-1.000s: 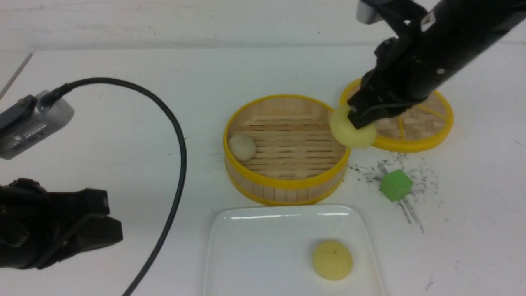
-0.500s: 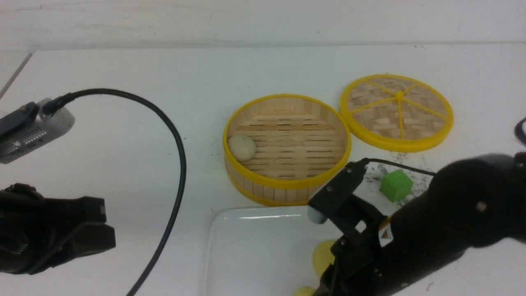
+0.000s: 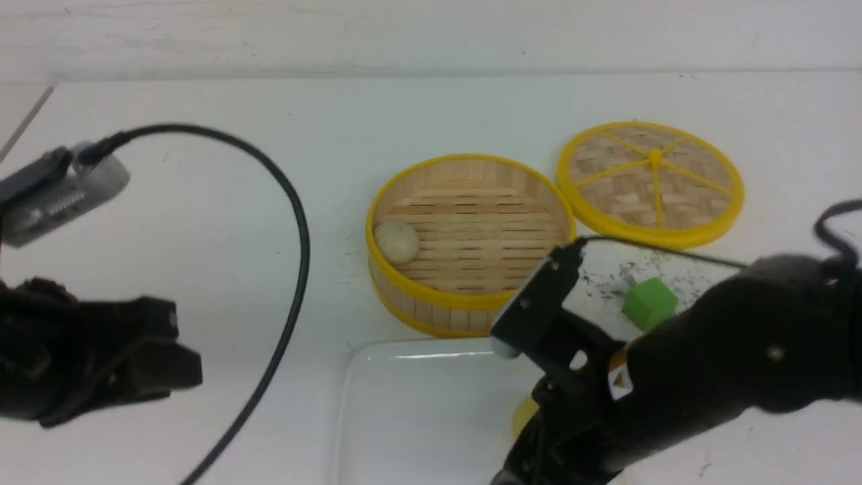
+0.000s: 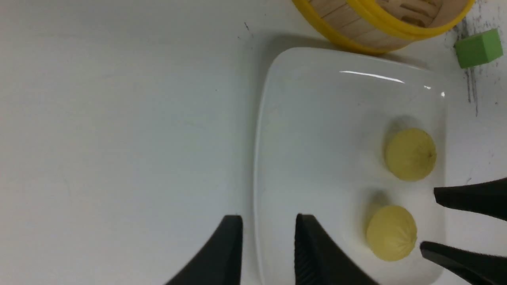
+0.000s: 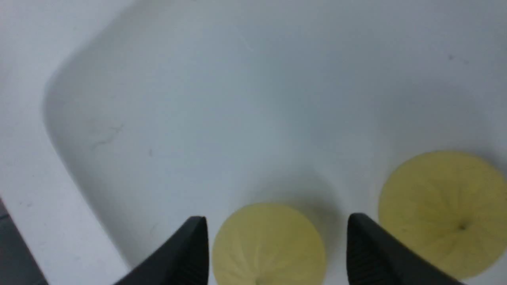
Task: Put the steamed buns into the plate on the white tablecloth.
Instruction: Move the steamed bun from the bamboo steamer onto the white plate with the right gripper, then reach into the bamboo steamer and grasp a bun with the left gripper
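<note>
Two pale yellow steamed buns (image 4: 410, 154) (image 4: 391, 232) lie on the glossy white plate (image 4: 317, 130), which rests on the white tablecloth (image 3: 431, 114). My right gripper (image 5: 277, 221) is open and straddles the nearer bun (image 5: 269, 245) with a small gap on each side; the other bun (image 5: 443, 213) lies just beside one finger. In the front view my right arm (image 3: 707, 377) covers much of the plate (image 3: 404, 417). An off-white bun (image 3: 397, 241) sits inside the steamer basket (image 3: 431, 296). My left gripper (image 4: 269, 217) hovers by the plate's left rim, fingers apart, holding nothing.
The round woven lid (image 3: 650, 183) lies behind and to the right of the steamer. A green cube (image 3: 648, 303) sits on dark scuff marks between lid and plate. My left arm's black cable (image 3: 296, 222) arcs over the tablecloth's left half.
My right arm carried a yellow bun from the steamer's rim down to the plate and opened, leaving it beside the first bun. My left gripper's fingers have parted.
</note>
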You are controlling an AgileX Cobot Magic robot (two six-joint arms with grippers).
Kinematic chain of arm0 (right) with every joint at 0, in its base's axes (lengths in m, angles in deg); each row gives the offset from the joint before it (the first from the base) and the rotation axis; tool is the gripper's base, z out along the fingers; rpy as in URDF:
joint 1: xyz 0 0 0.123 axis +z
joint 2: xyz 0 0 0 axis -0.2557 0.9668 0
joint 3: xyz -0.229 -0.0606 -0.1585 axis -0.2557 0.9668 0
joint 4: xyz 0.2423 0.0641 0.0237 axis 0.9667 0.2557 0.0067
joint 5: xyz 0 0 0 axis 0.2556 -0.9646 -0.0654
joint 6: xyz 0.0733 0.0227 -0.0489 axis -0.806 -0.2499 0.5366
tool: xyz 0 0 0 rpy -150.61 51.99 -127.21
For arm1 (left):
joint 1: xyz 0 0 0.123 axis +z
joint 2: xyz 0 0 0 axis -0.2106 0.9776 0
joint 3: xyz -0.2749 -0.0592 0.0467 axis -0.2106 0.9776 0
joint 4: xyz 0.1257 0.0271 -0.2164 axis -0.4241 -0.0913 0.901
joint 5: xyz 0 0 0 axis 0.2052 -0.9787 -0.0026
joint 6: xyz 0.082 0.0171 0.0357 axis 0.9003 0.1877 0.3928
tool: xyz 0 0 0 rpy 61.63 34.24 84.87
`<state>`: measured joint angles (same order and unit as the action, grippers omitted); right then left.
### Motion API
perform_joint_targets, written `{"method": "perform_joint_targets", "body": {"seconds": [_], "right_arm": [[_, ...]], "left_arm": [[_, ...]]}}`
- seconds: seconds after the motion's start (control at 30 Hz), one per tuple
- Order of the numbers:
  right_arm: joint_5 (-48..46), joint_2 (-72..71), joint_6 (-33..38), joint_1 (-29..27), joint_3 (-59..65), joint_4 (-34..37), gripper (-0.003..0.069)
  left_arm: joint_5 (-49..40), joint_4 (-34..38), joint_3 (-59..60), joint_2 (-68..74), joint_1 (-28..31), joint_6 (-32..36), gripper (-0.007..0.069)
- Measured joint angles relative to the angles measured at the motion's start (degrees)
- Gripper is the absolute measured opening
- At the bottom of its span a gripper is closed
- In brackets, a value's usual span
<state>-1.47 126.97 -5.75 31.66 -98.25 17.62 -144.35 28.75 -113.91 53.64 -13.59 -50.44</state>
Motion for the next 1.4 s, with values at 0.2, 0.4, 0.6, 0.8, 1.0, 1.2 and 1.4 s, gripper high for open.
{"method": "perform_joint_targets", "body": {"seconds": [0.2, 0.4, 0.6, 0.8, 1.0, 1.2, 1.4], "right_arm": [[-19.9, -5.91, -0.57, -0.34, -7.03, -8.93, 0.0447], [-33.54, -7.82, -6.91, -0.34, -7.67, -16.34, 0.0264], [-35.23, -12.81, -15.83, -0.34, -7.48, -28.7, -0.0006], [-36.11, -26.1, -21.08, -0.34, -7.49, -31.31, -0.0015], [-37.08, -37.92, -22.95, -0.34, -7.49, -29.59, -0.0015], [-37.71, -46.73, -23.21, -0.34, -7.49, -28.09, -0.0013], [-37.71, -48.04, -23.21, -0.34, -7.29, -28.09, -0.001]], "left_arm": [[-5.22, 1.0, -12.49, 9.72, 0.0, -0.03, 0.0295], [-7.91, 2.25, -22.87, 21.14, -1.73, -0.03, 0.0296], [-8.02, -2.06, -32.65, 32.47, -13.71, -0.37, 0.0297], [-9.29, -9.75, -46.38, 45.91, -22.34, -5.82, 0.0308], [-9.4, -16.84, -58.2, 55.39, -25.58, -10.07, 0.0332], [-9.85, -24.81, -67.6, 65.18, -27.09, -11.67, 0.0342], [-8.78, -31.32, -69.47, 70.84, -27.33, -11.67, 0.0341]]}}
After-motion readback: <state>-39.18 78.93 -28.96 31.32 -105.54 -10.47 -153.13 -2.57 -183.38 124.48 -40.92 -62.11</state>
